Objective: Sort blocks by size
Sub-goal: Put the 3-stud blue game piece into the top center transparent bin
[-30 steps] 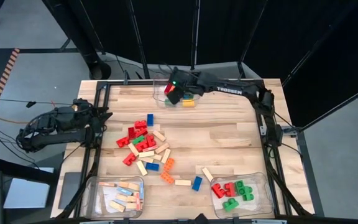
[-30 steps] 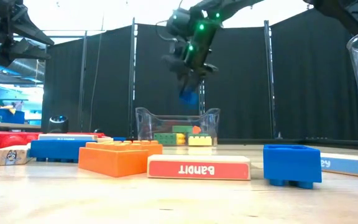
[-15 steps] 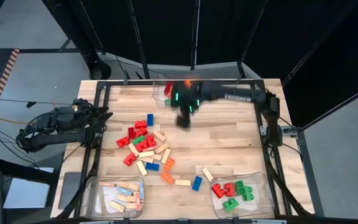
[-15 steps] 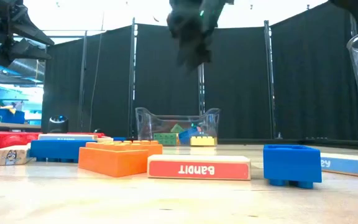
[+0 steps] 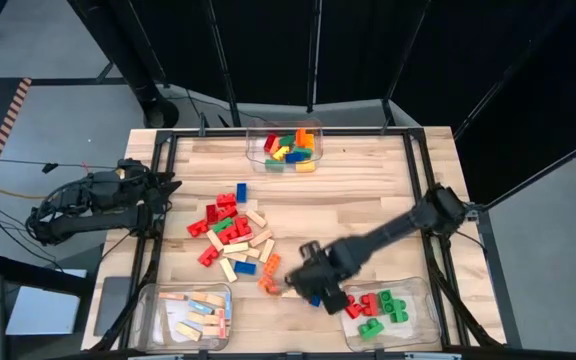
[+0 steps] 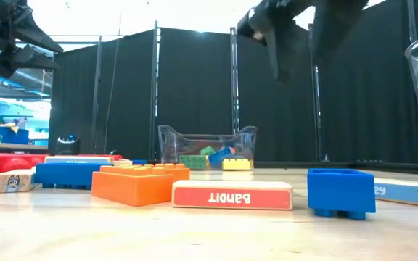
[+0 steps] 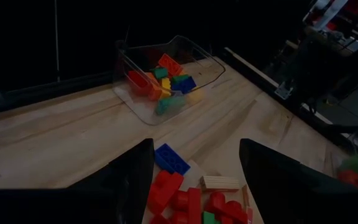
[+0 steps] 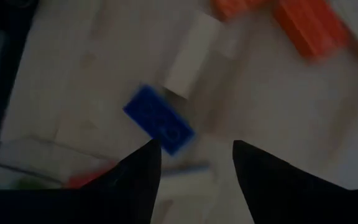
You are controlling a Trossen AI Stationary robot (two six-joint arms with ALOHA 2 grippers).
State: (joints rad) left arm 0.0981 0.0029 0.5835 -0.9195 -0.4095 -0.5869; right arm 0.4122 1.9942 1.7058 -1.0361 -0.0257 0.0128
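A loose pile of blocks point(image 5: 233, 230), red, green, blue and orange bricks and pale wooden bars, lies at the table's middle left. A blue brick point(image 8: 160, 127) lies flat on the table near the near right bin, beside a pale bar point(image 8: 191, 53) and an orange brick point(image 8: 309, 31). My right gripper point(image 5: 318, 285) hangs above this blue brick point(image 5: 314, 298), pointing down, open, with nothing between its fingers point(image 8: 143, 168). My left gripper point(image 5: 163, 190) waits open at the table's left edge, above the table.
A clear bin point(image 5: 251, 152) at the far edge holds mixed coloured bricks. A near left bin point(image 5: 153, 300) holds wooden bars, and a near right bin point(image 5: 423, 320) holds red and green bricks. In the low view an orange brick point(image 6: 140, 185) and a red-labelled bar point(image 6: 232, 196) lie up front.
My right gripper has let go of a blue brick over the far bin, where the brick now lies. It has then swung fast toward the table's near edge, rolling as it went, and now hangs over the blue brick by the near right bin.
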